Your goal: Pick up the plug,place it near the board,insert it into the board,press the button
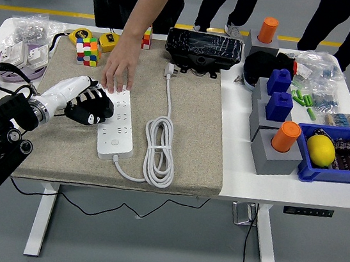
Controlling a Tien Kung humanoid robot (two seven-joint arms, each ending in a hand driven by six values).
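The left hand has its fingers curled and holding the plug, just beside the left edge of the white power strip (the board) on the cloth-covered counter; a person's hand presses the strip's far end; the strip's own plug lies well apart, up near the black box, its cable coiled right of the strip.

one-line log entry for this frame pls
left hand: curled, at power strip left edge, holding the plug | person's hand: on strip's far end | plug: in left hand, at strip | right arm: out of view
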